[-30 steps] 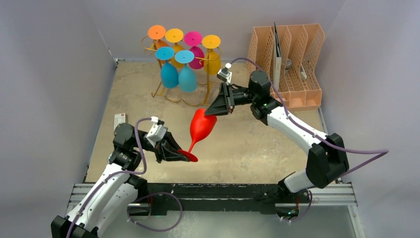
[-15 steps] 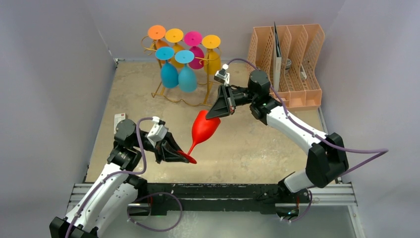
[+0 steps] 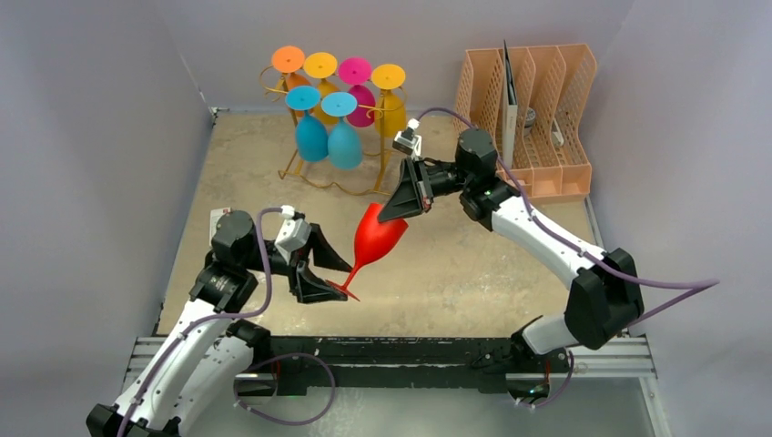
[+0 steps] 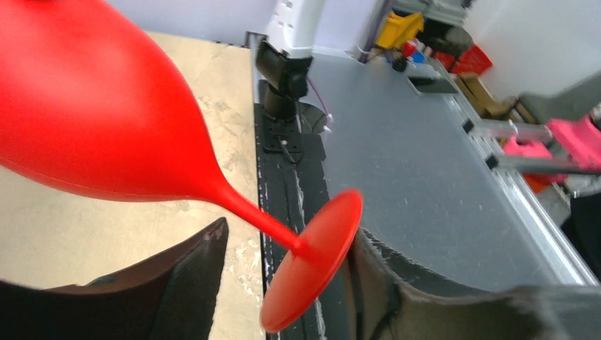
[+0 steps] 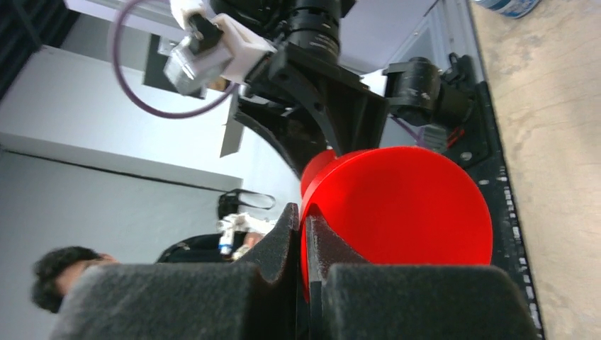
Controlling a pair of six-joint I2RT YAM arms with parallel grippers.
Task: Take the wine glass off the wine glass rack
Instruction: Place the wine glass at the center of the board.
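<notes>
Lilac walls (image 3: 91, 137) enclose a mottled beige table (image 3: 473, 273). The left gripper (image 3: 339, 280) has its fingers spread either side of the foot of the glass (image 3: 375, 238). The glass hangs tilted over mid-table, off the rack (image 3: 300, 166) at the far edge, its rim pinched by the right gripper (image 3: 393, 211).

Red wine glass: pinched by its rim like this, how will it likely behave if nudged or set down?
Probably stiff and light: the red wine glass hangs tilted from the right tool, pinched at its rim, without sagging. Smooth wall looks slippery; it may pivot. Slim stem, small foot: apt to tip.
</notes>
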